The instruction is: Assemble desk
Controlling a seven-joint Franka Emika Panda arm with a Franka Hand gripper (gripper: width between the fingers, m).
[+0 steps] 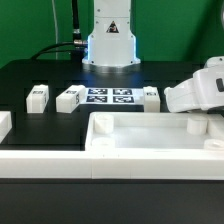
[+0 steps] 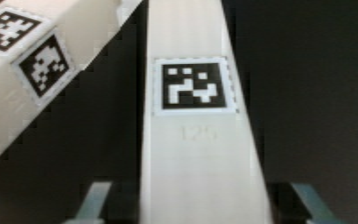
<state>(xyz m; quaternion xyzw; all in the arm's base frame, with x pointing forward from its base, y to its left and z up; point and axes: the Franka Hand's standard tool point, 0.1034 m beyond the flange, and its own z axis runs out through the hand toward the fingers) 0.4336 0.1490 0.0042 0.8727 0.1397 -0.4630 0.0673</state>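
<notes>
desk leg [image 2: 197,110] lies between the released fingers [image 2: 99,200], narrow gaps along both edges.

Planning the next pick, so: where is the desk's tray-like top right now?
In the exterior view the tray-like top lies in the foreground, from centre to the exterior view's right edge, just in front of the marker board.
</notes>
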